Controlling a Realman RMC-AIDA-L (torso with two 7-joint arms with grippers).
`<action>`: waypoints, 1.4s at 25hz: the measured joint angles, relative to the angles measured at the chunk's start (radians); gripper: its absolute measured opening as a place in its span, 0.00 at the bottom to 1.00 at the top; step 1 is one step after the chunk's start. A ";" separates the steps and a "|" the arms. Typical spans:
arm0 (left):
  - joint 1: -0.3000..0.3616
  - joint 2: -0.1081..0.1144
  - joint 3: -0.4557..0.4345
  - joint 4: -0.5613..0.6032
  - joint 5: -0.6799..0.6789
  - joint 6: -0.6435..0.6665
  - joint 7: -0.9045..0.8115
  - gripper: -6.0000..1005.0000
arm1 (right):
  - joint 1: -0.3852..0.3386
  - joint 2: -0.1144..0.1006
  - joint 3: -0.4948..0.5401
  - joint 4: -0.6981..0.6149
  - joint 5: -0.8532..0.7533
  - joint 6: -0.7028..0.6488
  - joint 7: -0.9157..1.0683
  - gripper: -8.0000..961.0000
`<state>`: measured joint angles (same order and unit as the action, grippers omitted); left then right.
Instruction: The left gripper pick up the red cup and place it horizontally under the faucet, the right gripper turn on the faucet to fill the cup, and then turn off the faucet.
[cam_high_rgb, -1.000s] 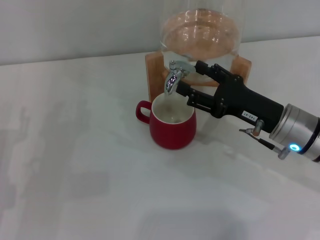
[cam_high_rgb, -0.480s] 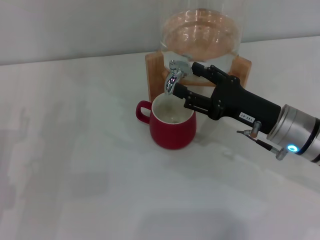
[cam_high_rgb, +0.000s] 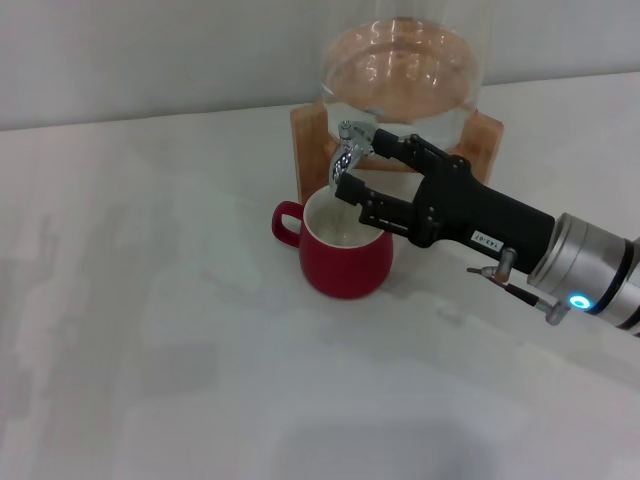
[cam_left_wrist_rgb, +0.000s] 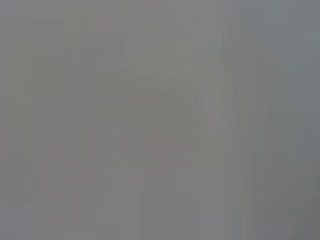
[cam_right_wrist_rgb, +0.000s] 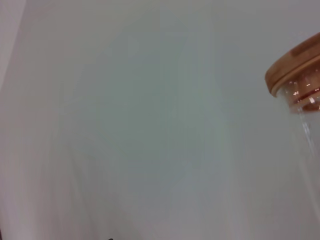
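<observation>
The red cup (cam_high_rgb: 345, 252) stands upright on the white table, its handle pointing to the left, directly under the spout of the chrome faucet (cam_high_rgb: 347, 152). My right gripper (cam_high_rgb: 362, 164) reaches in from the right with its fingers spread. The upper finger is by the faucet's top lever. The lower finger is just above the cup's rim, beside the spout. I cannot tell whether water is running. The left gripper is out of view, and the left wrist view shows only plain grey.
The glass dispenser (cam_high_rgb: 402, 70) sits on its wooden stand (cam_high_rgb: 309, 150) at the back of the table. Its wooden lid and glass wall show in the right wrist view (cam_right_wrist_rgb: 296, 65). White tabletop (cam_high_rgb: 150, 330) spreads to the left and front.
My right gripper has moved left toward the faucet. Its lower fingertip is now at the spout, and the upper one stops short to the right of it. The cup has not moved.
</observation>
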<state>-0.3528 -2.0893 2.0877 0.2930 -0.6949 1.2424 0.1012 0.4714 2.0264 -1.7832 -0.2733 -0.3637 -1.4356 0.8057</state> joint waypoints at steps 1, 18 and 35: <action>0.000 0.000 0.000 0.000 0.000 0.000 0.000 0.65 | -0.001 0.000 -0.001 -0.002 0.000 0.001 0.001 0.90; 0.000 0.000 0.002 0.000 0.000 0.000 0.000 0.66 | -0.003 0.000 -0.016 -0.022 0.002 0.002 0.010 0.90; -0.010 0.000 0.002 -0.017 0.000 0.000 -0.001 0.66 | -0.025 -0.011 0.034 -0.021 0.011 -0.004 0.004 0.90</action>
<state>-0.3625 -2.0894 2.0893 0.2755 -0.6952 1.2422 0.0999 0.4467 2.0158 -1.7489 -0.2945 -0.3524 -1.4395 0.8096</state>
